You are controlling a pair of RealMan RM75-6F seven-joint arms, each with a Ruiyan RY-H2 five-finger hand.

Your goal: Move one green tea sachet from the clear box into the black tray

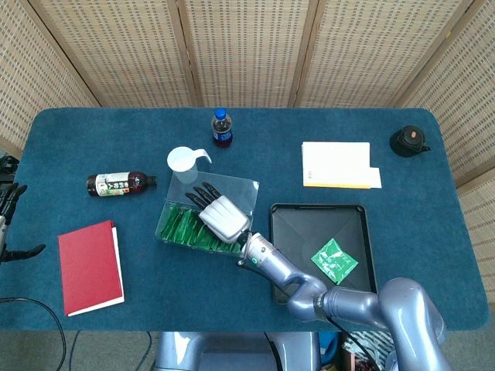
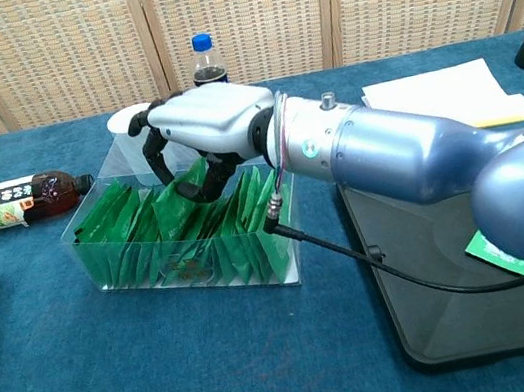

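Observation:
The clear box (image 1: pixel 249 188) (image 2: pixel 190 269) stands mid-table, packed with upright green tea sachets (image 1: pixel 184 229) (image 2: pixel 138 240). My right hand (image 1: pixel 220 215) (image 2: pixel 201 128) hovers over the box with its fingers curled down. One green sachet (image 2: pixel 199 179) is pinched between thumb and fingers and stands higher than the rest. The black tray (image 1: pixel 294 224) (image 2: pixel 436 318) lies just right of the box and holds one green sachet (image 1: pixel 334 260) (image 2: pixel 519 259). My left hand (image 1: pixel 9 202) rests off the table's left edge, fingers apart, holding nothing.
A cola bottle (image 1: pixel 222 127) (image 2: pixel 207 60) and a white cup (image 1: pixel 184 160) stand behind the box. A brown tea bottle (image 1: pixel 116 184) (image 2: pixel 9 203) lies to its left. A red book (image 1: pixel 90 267), white papers (image 1: pixel 336 164) and a small black pot (image 1: pixel 408 141) are on the table.

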